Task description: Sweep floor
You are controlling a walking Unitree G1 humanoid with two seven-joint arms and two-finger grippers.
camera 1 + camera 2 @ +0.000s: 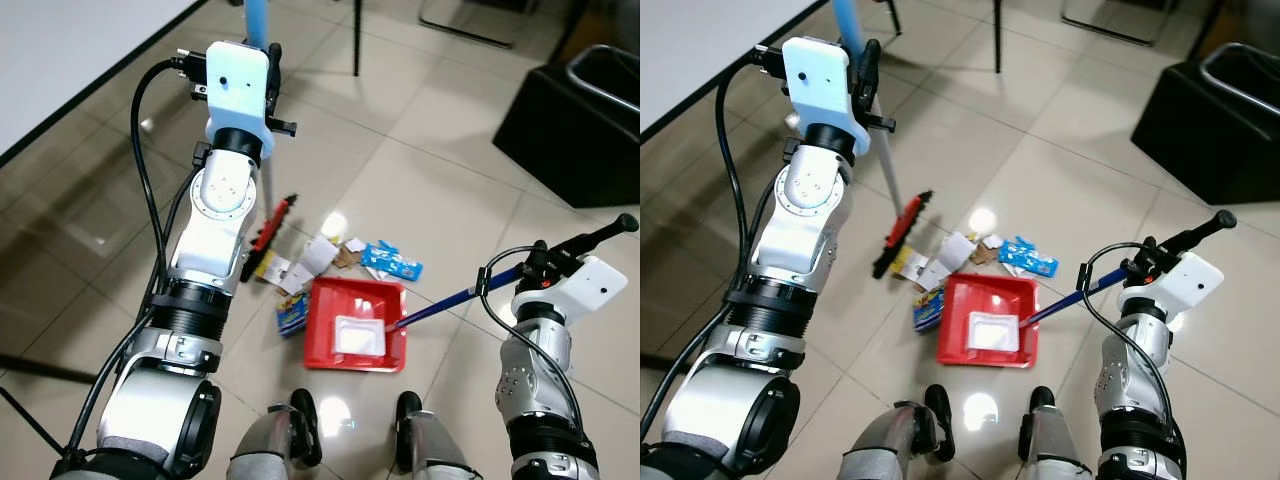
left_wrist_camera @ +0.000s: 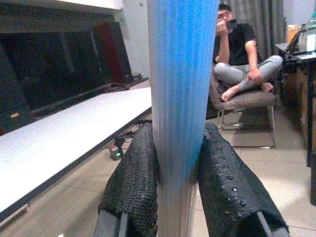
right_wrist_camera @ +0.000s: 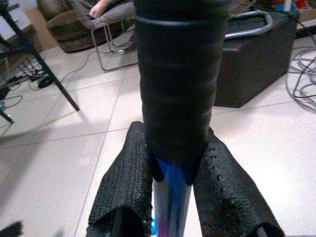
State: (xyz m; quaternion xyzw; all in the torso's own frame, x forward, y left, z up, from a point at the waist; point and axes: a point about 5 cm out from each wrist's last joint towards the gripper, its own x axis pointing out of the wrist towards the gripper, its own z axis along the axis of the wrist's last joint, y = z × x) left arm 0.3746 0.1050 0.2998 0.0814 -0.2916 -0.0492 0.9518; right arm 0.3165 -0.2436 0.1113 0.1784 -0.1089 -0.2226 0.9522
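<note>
Below, a red dustpan (image 1: 358, 326) lies flat on the tiled floor (image 1: 450, 190) just ahead of the robot's feet, a white scrap inside it. Litter (image 1: 340, 262) of paper and blue packets sits along its far edge. Just beyond, the broom (image 1: 268, 236) rests its red-and-black head on the tiles, its blue pole rising into the left end effector (image 2: 180, 168), clamped on it. The right end effector (image 3: 173, 182) grips the dustpan's long blue handle at its black grip. A white table (image 1: 70, 55) edges the far left; a person (image 2: 242, 54) sits beyond.
</note>
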